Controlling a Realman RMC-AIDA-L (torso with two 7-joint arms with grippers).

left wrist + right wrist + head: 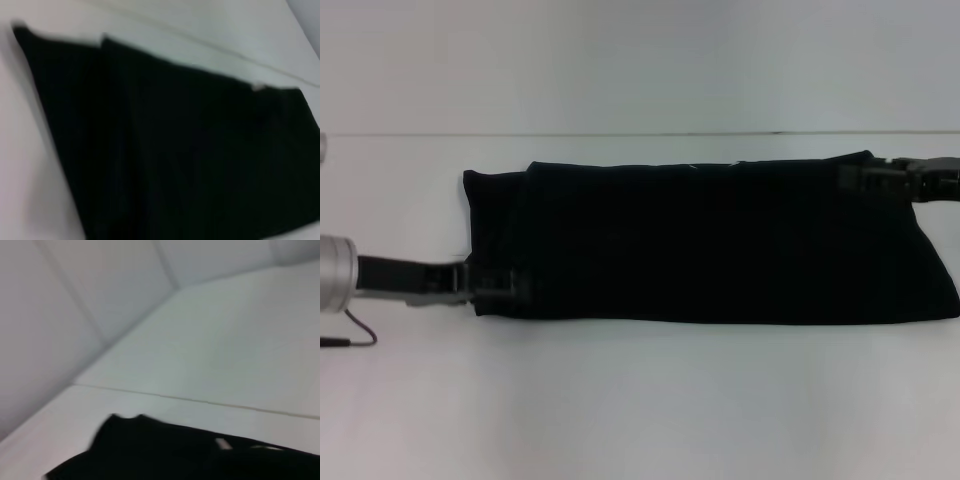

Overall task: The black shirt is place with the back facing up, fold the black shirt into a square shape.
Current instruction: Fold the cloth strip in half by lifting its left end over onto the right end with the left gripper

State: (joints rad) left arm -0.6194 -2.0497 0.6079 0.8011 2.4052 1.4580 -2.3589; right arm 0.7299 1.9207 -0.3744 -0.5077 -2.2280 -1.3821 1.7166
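The black shirt (710, 240) lies on the white table as a long folded band running left to right. My left gripper (500, 284) reaches in from the left and sits at the shirt's near left corner. At the far right corner is my right gripper (860, 178). Both are black against the black cloth, so their fingers do not stand out. The left wrist view shows the black shirt (175, 145) spread wide across the table. A dark edge of the black shirt (165, 452) shows in the right wrist view.
The white table (640, 400) stretches around the shirt on all sides. A thin seam (620, 134) runs across the table behind it. A dark cable (355, 335) loops under my left arm at the left edge.
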